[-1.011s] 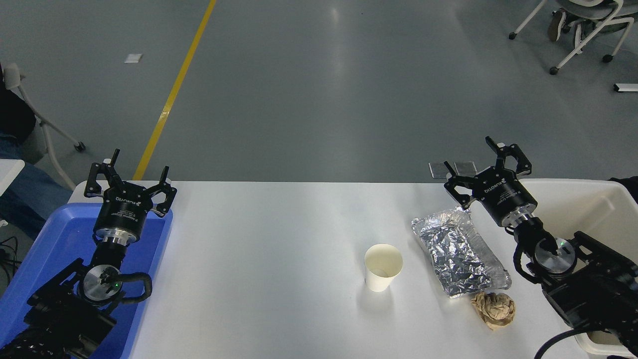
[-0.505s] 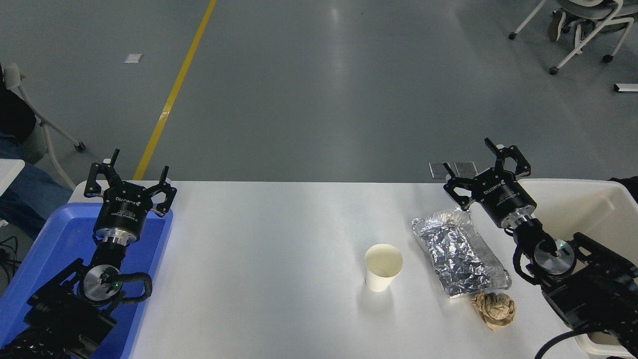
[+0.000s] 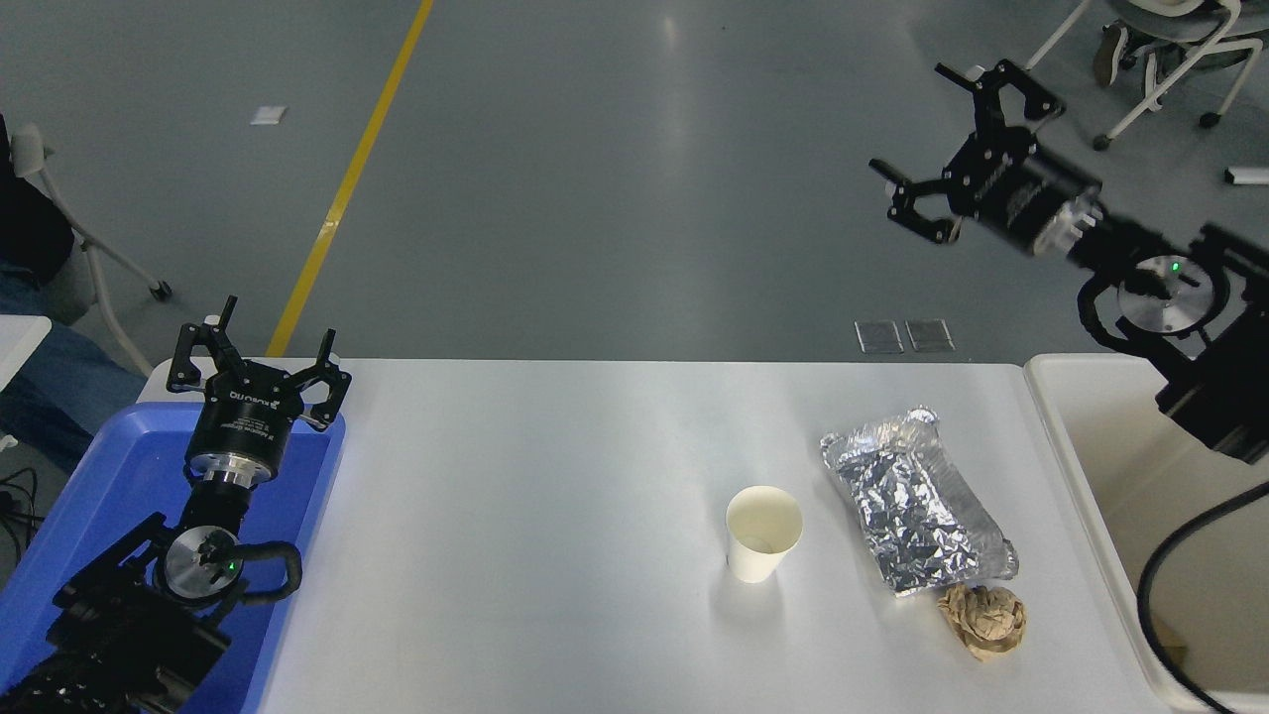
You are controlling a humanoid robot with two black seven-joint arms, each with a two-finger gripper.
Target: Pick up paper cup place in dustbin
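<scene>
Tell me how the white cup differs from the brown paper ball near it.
The paper cup is smooth, white and standing upright, open end up; the brown paper ball is crumpled, tan and shapeless. The cup looks larger than the ball. Both sit on the white table, untouched by either arm.

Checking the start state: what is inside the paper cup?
The paper cup stands upright on the table; its cream inside looks empty down to the base. The near inner wall is hidden.

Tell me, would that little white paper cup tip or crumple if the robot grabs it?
Probably both. The paper cup stands upright, narrower at its base and apparently empty, so a sideways nudge could topple it. Its thin paper wall would likely dent under a hard squeeze.
</scene>
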